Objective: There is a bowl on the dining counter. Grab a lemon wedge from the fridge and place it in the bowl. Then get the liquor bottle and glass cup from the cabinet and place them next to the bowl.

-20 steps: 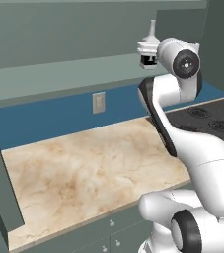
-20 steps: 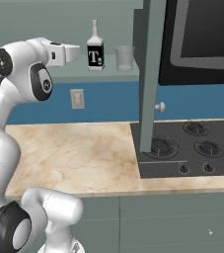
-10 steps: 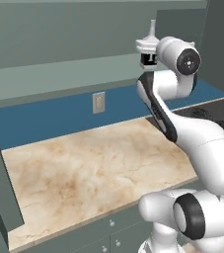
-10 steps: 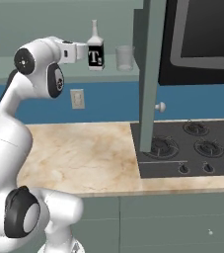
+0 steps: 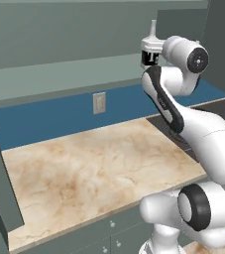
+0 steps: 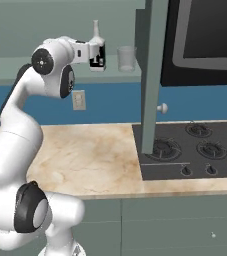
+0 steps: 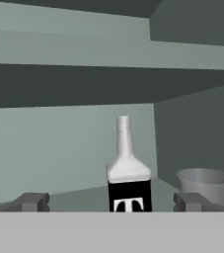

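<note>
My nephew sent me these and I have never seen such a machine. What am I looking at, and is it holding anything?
It is a computer-drawn kitchen with a white robot arm. Two pictures come from cameras behind the arm, left and right; the third looks out from its hand. The claw is open and reaches into a wall cabinet, its fingers on either side of a white liquor bottle with a black label. It holds nothing yet. A clear glass cup stands on the shelf beside the bottle. Below are a beige worktop and a black hob.
</note>
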Robot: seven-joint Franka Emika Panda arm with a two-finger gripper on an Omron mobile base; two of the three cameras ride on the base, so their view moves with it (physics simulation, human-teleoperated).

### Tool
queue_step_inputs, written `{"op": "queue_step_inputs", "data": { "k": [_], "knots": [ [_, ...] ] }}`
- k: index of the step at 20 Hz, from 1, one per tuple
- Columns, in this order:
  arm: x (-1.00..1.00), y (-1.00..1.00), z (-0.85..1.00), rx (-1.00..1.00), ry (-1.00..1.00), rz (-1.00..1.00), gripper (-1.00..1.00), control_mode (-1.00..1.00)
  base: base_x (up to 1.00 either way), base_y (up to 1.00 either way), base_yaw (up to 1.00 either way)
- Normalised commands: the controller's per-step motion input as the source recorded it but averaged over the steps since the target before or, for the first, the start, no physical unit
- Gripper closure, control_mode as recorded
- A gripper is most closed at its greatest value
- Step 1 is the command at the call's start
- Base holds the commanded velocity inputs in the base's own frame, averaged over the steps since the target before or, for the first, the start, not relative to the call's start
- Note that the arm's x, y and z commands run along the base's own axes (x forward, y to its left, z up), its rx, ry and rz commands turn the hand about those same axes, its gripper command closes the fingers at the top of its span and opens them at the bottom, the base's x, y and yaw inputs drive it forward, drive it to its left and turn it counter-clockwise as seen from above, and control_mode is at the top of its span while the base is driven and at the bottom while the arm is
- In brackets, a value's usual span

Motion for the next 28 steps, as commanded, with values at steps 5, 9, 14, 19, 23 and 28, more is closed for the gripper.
{"op": "queue_step_inputs", "data": {
  "k": [5, 9, 14, 19, 23, 28],
  "knots": [
    [0.25, -0.16, 0.08, 0.00, 0.00, 0.03, -1.00, -1.00, 0.00, 0.00, 0.00],
    [0.33, -0.12, 0.06, 0.00, 0.00, 0.02, -1.00, -1.00, 0.00, 0.00, 0.00],
    [0.37, -0.09, 0.02, 0.00, 0.00, 0.03, -1.00, -1.00, 0.00, 0.00, 0.00],
    [0.28, -0.08, 0.00, 0.00, 0.00, 0.02, -1.00, -1.00, 0.00, 0.00, 0.00],
    [0.24, -0.07, 0.00, 0.00, 0.00, 0.03, -1.00, -1.00, 0.00, 0.00, 0.00],
    [0.21, -0.08, 0.00, 0.00, 0.00, 0.03, -1.00, -1.00, 0.00, 0.00, 0.00]
  ]
}}
